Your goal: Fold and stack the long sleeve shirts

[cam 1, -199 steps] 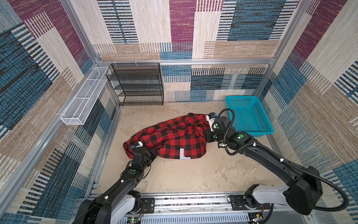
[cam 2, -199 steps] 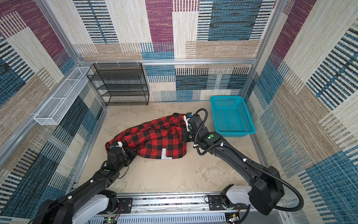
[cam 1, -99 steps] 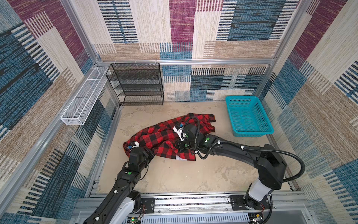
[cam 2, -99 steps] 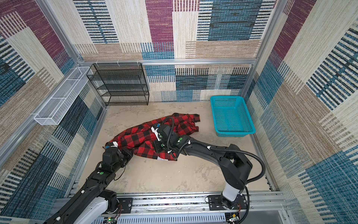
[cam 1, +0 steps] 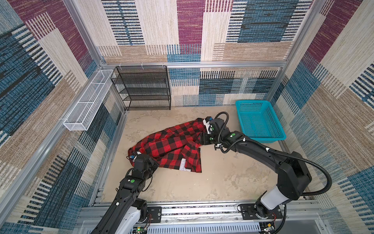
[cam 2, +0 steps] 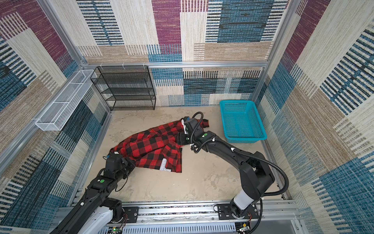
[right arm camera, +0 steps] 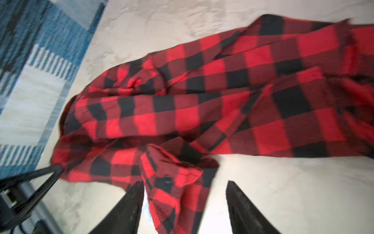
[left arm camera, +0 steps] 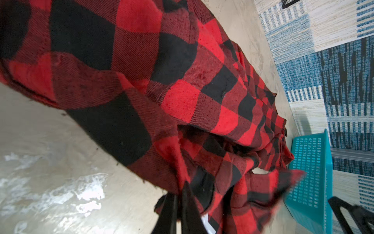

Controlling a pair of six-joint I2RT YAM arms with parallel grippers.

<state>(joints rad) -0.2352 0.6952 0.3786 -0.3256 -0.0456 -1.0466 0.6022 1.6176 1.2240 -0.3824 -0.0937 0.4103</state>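
My left jaws pinch the shirt (left arm camera: pixel 182 91) tight in my left wrist view. In the right wrist view, my right jaws stand apart, with a cuff (right arm camera: pixel 172 180) lying between them. In both top views the shirt (cam 1: pixel 172 145) (cam 2: pixel 149 147) lies crumpled on the surface (cam 1: pixel 222 182). I think no fold is done yet.

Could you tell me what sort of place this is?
Likely a robot training cell: an aluminium frame with patterned panels encloses the table, and two arms on a rail handle a flannel shirt.

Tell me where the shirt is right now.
In both top views the shirt lies crumpled mid-floor, just left of the teal basket and in front of the black rack.
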